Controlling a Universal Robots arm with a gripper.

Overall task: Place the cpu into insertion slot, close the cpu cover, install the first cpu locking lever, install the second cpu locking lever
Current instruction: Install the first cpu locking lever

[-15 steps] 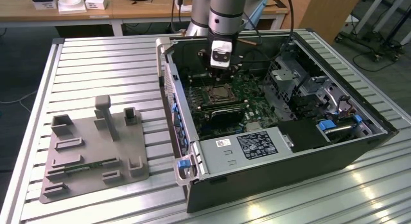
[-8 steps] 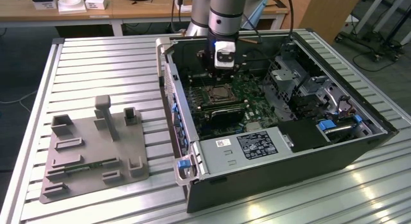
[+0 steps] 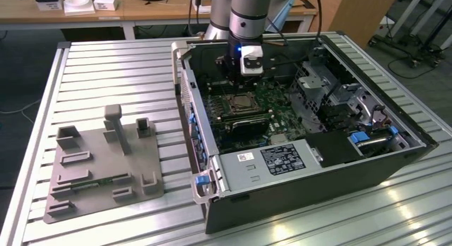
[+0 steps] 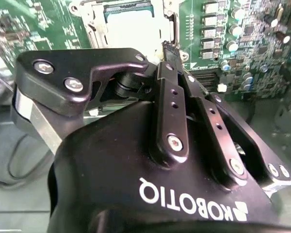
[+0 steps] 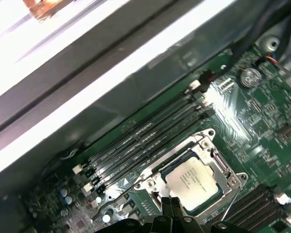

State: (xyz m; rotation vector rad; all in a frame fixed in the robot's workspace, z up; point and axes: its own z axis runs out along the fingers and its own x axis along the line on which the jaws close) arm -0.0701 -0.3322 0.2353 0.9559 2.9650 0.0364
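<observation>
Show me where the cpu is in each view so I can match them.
Exterior view: cpu in the case, under the gripper.
Second wrist view: cpu just beyond the gripper's tip.
First wrist view: cpu beside the memory slots.
Shared landmark: the gripper tip next to it.

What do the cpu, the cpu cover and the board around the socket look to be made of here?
In the first wrist view, the cpu has a pale silver top, matte with a soft sheen, so likely metal. The cpu cover is a thin bright frame with sharp glints, apparently bare stamped steel. The circuit board is glossy green with fine traces, probably lacquered laminate.
</observation>
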